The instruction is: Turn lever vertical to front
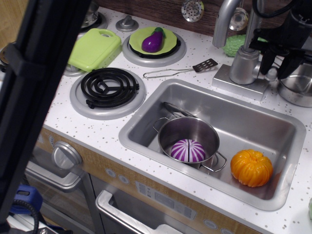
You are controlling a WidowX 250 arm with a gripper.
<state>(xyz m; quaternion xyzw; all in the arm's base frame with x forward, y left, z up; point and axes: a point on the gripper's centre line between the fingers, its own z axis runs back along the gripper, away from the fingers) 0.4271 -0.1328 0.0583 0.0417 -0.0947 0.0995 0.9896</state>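
The faucet's cylindrical body (242, 66) stands on a square base behind the sink, with the tall curved spout (222, 19) to its left. The lever sits on the side stub at the body's right; only a pale bit of it (271, 73) shows between my fingers. My black gripper (276, 62) comes down from the top right. One finger (265, 61) is left of the lever and the other is right of it. The jaws look spread, with a gap on both sides of the lever.
The sink (146, 122) holds a steel pot (187, 131) with a purple-white ball (187, 150) and an orange pumpkin (251, 167). A steel bowl (295, 87) stands right of the faucet, a spatula (195, 68) left of it. A black arm link (34, 87) blocks the left foreground.
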